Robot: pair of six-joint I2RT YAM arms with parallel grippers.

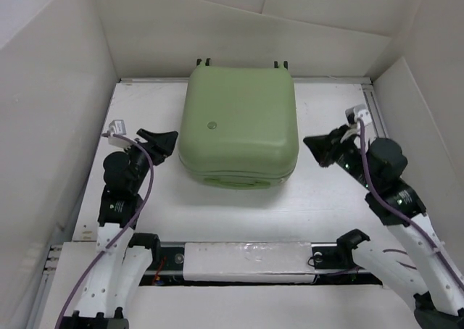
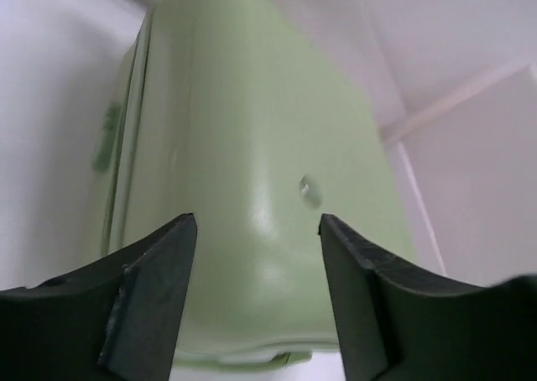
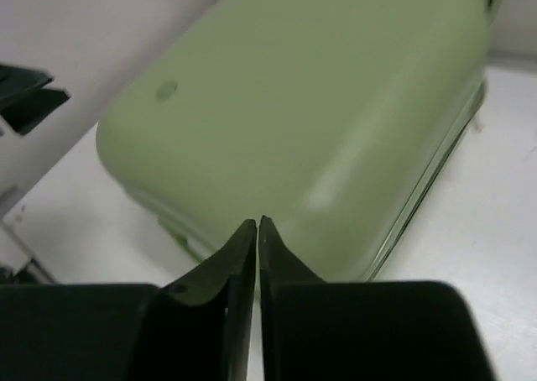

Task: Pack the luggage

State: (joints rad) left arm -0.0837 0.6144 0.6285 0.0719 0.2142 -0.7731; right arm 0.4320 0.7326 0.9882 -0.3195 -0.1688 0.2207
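Pressing evenly from both flanks should seat the sage-green suitcase (image 1: 239,126), which lies closed at frame centre. The left gripper (image 1: 168,142), fingers apart, waits at its left side. The right gripper (image 1: 312,146), fingers together, waits at its right. Avoid shoving it sideways.

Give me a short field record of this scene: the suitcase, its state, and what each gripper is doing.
luggage: pale green hard-shell case, lying flat on the white table
lid: closed
badge: small, round, on the upward-facing shell
left gripper: open, empty, close to the case's left side; contact cannot be told
right gripper: shut, empty, off the case's right side, not touching it
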